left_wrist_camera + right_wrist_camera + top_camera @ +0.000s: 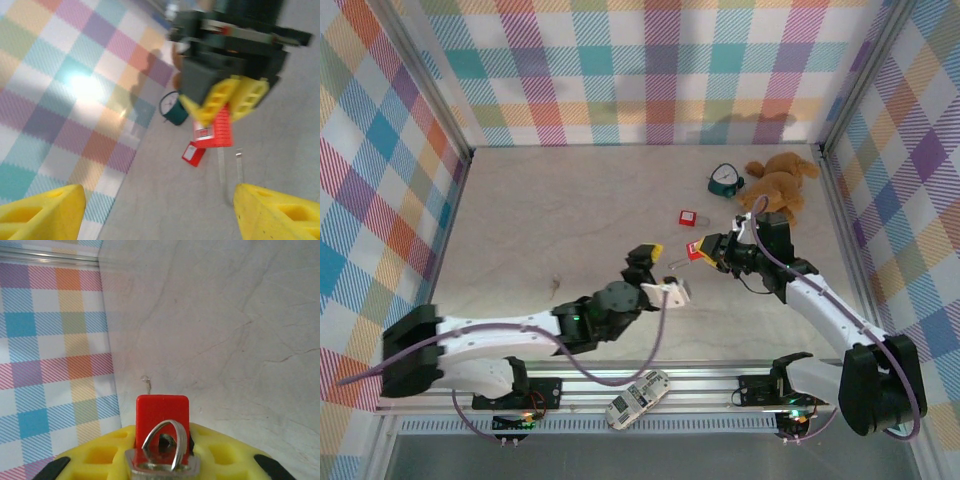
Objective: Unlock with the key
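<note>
We have the right hand (706, 250) clenched on the red lock (215, 127), held off the counter (570, 200) so the other arm can reach it. Left hand (650, 257) released, fingers (45, 212) wide, just beside the lock. Ring (165, 442) at the lock's gripped end, probably the key's.

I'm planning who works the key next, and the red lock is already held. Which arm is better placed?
Left. The right gripper is shut on the red lock, so it is busy presenting it. The left gripper is open, with nothing between its fingers, and faces the lock from close by.
</note>
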